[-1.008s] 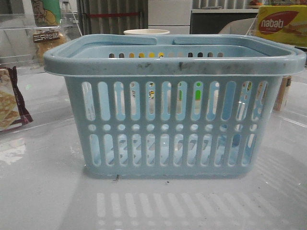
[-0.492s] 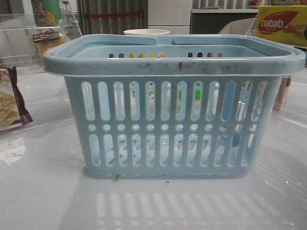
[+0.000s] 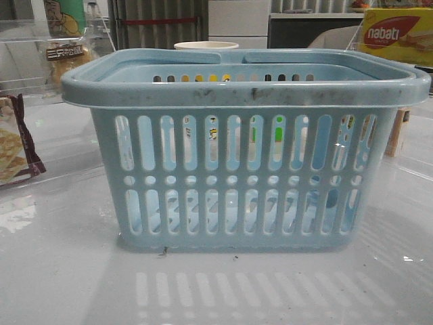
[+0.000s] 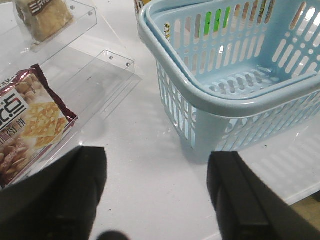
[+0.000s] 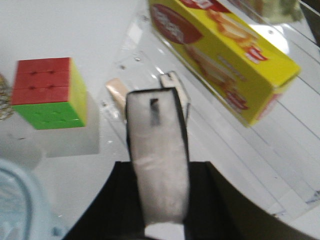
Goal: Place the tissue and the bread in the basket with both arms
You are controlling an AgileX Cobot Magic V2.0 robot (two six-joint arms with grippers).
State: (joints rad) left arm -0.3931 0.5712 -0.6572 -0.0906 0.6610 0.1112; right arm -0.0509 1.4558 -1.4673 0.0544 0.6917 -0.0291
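Tissue (image 5: 158,145) sits clamped lengthwise in the right pincer (image 5: 160,205), with the basket (image 5: 12,195) close beside. The left pincer (image 4: 155,190) gapes empty over the worktop (image 4: 145,145); the bread (image 4: 45,17) lies beyond the cracker bag (image 4: 30,120).

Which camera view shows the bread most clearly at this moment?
The left wrist view: the bread lies near in its clear wrapper on a clear shelf, cut at the edge. The front view shows the bread smaller, far left behind the basket. The right wrist view does not show it.
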